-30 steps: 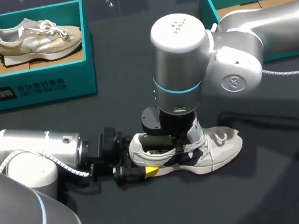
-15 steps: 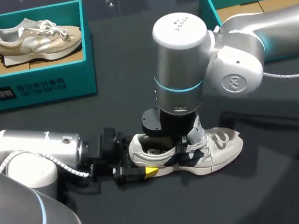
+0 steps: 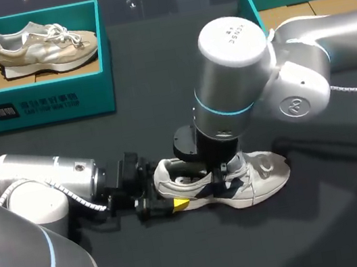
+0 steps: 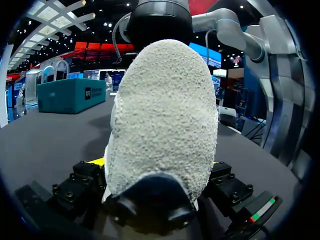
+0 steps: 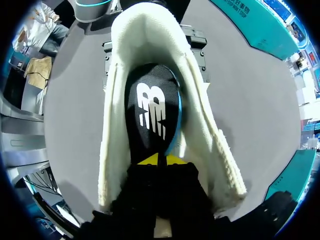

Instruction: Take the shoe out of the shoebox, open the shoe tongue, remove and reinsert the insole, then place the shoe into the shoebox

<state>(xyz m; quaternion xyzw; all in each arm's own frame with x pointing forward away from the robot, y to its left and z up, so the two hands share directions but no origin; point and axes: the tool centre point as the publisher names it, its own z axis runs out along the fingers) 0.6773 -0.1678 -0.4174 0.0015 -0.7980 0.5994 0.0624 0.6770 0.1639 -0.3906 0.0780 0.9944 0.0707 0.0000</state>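
At the far left of the tabletop [image 3: 186, 262] stands a teal shoebox [image 3: 43, 104]. A beige shoe [image 3: 40, 47] lies inside it on its cardboard floor, toe towards the middle of the tabletop.

Nearer the front, the left arm [image 3: 42, 180] lies low over the dark surface and reaches towards the centre. Its jaws are closed on the heel of the white shoe [image 3: 264, 174], one from each side. A yellow fingertip [image 3: 181, 204] shows against the near side of the heel. In the left wrist view the fuzzy pale heel [image 4: 165, 115] stands upright between the two black finger blocks and touches both.

The white shoe sits upright on its sole on the bare tabletop, near the middle. It is outside both boxes, heel towards the left arm and toe pointing right. Its collar is spread wide.

The right arm [image 3: 293, 80] comes in from the right and bends straight down over the shoe. Its jaws are sunk into the shoe's opening, at its front end, by the tongue. In the right wrist view the black insole [image 5: 152, 112], edged in blue, lies inside the pale collar directly ahead of the yellow tips, which meet it. These jaws pinch the insole.

At the far right stands a second teal shoebox [image 3: 247, 2], showing only its cardboard floor.
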